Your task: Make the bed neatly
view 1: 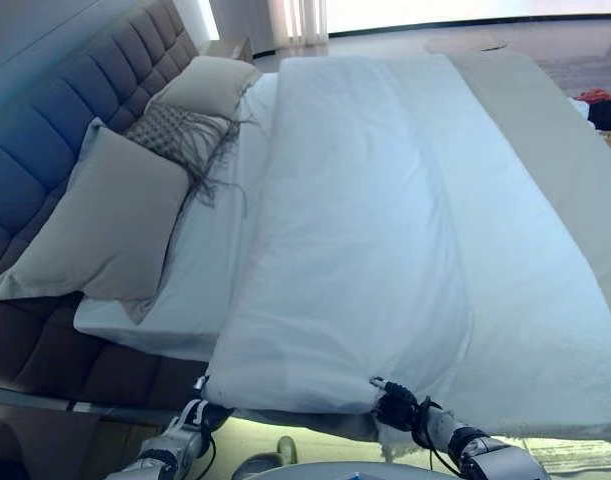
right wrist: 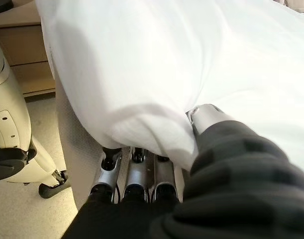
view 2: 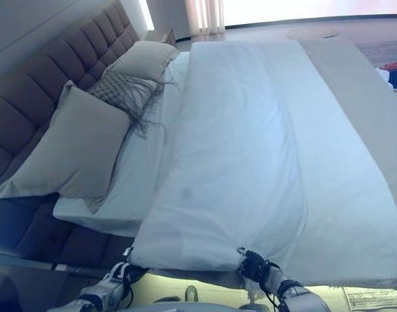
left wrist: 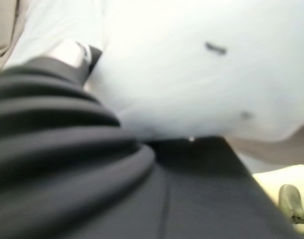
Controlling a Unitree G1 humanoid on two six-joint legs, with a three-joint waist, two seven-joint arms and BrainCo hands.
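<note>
A white duvet (view 1: 365, 230) lies spread over the bed, smooth with a few soft folds; its near edge hangs over the side in front of me. My right hand (view 1: 400, 408) is shut on that edge: in the right wrist view its fingers (right wrist: 137, 174) curl under the cloth and the thumb lies on top. My left hand (view 1: 190, 418) is at the duvet's near left corner, thumb (left wrist: 72, 52) against the cloth, holding it. A large beige pillow (view 1: 105, 220), a fringed cushion (view 1: 180, 135) and a second pillow (view 1: 210, 85) lean at the headboard (view 1: 45, 130).
A strip of white sheet (view 1: 210, 260) shows between the pillows and the duvet. A beige cover (view 1: 565, 160) lies along the bed's foot end on the right. A nightstand (view 1: 230, 47) stands at the far corner. Dark and red things (view 1: 600, 105) lie on the floor far right.
</note>
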